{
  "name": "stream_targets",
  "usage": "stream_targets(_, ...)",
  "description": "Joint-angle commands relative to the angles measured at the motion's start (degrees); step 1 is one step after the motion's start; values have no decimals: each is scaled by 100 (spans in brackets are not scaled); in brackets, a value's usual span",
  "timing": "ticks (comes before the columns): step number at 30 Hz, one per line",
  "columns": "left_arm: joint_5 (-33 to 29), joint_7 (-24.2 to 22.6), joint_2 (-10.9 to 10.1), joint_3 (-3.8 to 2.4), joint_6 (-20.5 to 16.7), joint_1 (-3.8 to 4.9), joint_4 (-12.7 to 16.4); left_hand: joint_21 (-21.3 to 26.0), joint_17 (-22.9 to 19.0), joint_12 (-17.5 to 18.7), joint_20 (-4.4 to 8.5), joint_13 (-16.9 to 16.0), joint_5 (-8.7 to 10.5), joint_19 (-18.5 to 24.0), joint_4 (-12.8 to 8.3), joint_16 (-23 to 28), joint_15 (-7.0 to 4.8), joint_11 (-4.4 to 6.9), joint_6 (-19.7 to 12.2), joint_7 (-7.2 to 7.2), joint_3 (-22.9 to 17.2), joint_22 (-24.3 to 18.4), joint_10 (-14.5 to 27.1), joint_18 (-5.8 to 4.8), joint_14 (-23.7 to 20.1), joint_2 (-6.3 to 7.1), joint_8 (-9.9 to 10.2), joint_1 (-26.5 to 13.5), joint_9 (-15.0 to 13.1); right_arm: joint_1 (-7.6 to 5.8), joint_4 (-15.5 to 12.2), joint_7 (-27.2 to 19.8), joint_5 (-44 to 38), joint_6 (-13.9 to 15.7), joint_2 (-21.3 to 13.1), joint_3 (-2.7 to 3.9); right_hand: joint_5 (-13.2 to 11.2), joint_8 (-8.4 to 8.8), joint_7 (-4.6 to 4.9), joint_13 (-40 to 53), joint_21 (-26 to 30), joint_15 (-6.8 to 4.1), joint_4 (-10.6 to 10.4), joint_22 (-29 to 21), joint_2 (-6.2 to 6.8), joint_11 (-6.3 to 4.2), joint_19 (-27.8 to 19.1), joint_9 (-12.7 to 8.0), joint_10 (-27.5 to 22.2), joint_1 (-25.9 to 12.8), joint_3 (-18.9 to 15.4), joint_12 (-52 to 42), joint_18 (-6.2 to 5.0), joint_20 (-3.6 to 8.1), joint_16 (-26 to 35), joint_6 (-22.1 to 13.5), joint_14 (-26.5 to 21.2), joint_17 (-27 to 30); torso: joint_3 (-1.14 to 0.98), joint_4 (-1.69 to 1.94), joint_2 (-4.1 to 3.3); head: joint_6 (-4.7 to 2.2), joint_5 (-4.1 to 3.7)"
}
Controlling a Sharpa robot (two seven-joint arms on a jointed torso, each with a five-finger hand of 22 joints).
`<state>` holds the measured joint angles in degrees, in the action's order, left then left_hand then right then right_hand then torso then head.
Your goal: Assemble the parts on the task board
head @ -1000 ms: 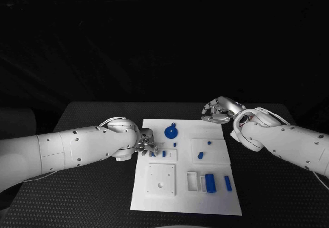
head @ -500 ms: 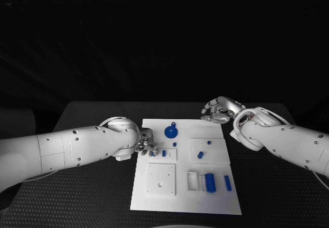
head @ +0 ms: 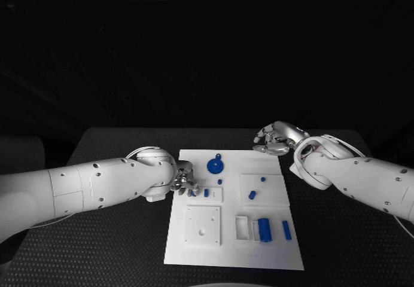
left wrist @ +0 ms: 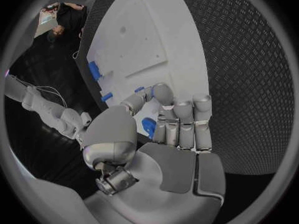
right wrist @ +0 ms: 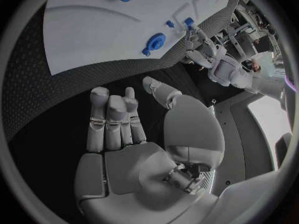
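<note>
The white task board (head: 231, 251) lies mid-table. My left hand (head: 183, 183) hovers at the board's left edge, its fingers curled round a small blue part (left wrist: 148, 127) pressed against the thumb. Just beside it a short blue peg (head: 206, 192) stands in a small raised plate. A blue round disc (head: 216, 165) lies near the board's far edge, also seen as the disc (right wrist: 154, 42) from the right wrist. My right hand (head: 277, 139) hangs over the board's far right corner, fingers apart from the thumb, holding nothing.
A blue peg (head: 252, 195) sits on a raised square plate (head: 263, 179). A blue block (head: 265, 230) and a thin blue bar (head: 286, 230) lie at the near right. A square plate with a hole (head: 203, 230) is at the near left. Black matting surrounds the board.
</note>
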<state>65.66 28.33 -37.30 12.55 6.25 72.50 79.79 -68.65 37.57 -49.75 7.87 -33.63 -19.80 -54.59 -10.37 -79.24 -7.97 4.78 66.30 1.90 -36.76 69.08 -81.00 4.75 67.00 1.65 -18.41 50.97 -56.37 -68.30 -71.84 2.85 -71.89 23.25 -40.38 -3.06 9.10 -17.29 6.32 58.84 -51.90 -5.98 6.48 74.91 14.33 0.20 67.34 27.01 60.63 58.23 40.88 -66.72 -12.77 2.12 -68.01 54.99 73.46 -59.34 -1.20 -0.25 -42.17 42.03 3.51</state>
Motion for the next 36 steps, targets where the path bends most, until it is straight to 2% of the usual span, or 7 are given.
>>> stream_targets(1, 3, 52, 38, 34, 52, -46, -23, 34, -8, 24, 685, 8, 129, 25, -52, 40, -332, 67, 88, -127, -112, 10, 98, 46, 260, 50, 42, -3, 2, 4, -1, -51, -12, -37, 3, 3, 20, 26, 38, -6, 21, -1, 16, 83, 2, 5, 16, -9, -38, -52, -14, 16, -223, 20, 37, 5, -8, 3, 0, -3, -1, -3, 1)
stream_targets(9, 2, 47, 43, 34, 21, -45, -38, 62, -18, 49, 685, 2, 264, 34, 158, 62, -324, 59, 75, -118, -41, 16, 113, 42, 250, 242, 73, -165, -7, 5, 8, -53, -12, -35, 9, 3, 21, 29, 39, -6, 23, 0, 17, 83, 5, 6, 16, -10, -38, -54, -16, 16, -223, 20, 38, 1, -8, 3, -2, 2, -2, 2, -4)
stream_targets(12, 2, 41, 42, 33, 9, -44, -33, 79, -22, 58, 692, -6, 526, 36, 276, 72, -325, 57, 68, -118, -24, 22, 120, 48, 243, 323, 86, -229, -19, 5, 0, -53, -12, -36, 4, 3, 22, 30, 40, -6, 23, 0, 17, 83, 6, 7, 16, -10, -39, -54, -16, 16, -223, 19, 38, -1, -9, 3, -1, 1, -3, -1, -7)
stream_targets(22, -11, 28, 44, 32, -53, -43, -27, 103, -25, 72, 700, -19, 836, 43, 456, 83, -326, 57, 63, -118, -3, 36, 129, 54, 236, 461, 104, -354, -41, 11, 12, -54, -11, -40, 12, 3, 23, 32, 41, -7, 25, 1, 18, 83, 5, 8, 16, -11, -39, -55, -16, 16, -223, 19, 40, -5, -9, 3, -1, -1, -3, 3, -7)
stream_targets(25, -17, 22, 40, 29, -77, -43, -24, 104, -25, 73, 700, -20, 849, 43, 462, 84, -326, 57, 62, -118, -4, 37, 131, 54, 235, 464, 105, -354, -42, 17, 13, -54, -11, -46, 11, 3, 24, 33, 41, -7, 25, 1, 18, 83, 5, 8, 16, -11, -39, -55, -16, 16, -223, 19, 40, -5, -9, 3, 1, 1, -3, 5, -8)
stream_targets(28, -20, 20, 39, 23, -80, -43, -23, 106, -29, 85, 705, -24, 638, 51, 346, 94, -323, 51, 41, -110, -58, 51, 149, 58, 222, 361, 116, -218, -55, 22, 13, -54, -11, -47, 12, 3, 24, 33, 41, -7, 25, 1, 19, 83, 5, 8, 16, -11, -39, -55, -16, 16, -223, 19, 40, -6, -9, 3, 1, 0, -5, 4, -5)
stream_targets(36, -61, 15, 35, 6, -81, -44, -13, 111, -31, 110, 701, -39, 332, 53, -66, 105, -311, 37, 15, -96, -168, 82, 174, 43, 210, 35, 135, 192, -90, 24, 13, -55, -11, -52, 10, 3, 25, 34, 42, -8, 26, 2, 20, 83, 4, 8, 16, -12, -39, -55, -16, 16, -223, 19, 41, -7, -9, 3, 2, -3, -5, 6, -4)
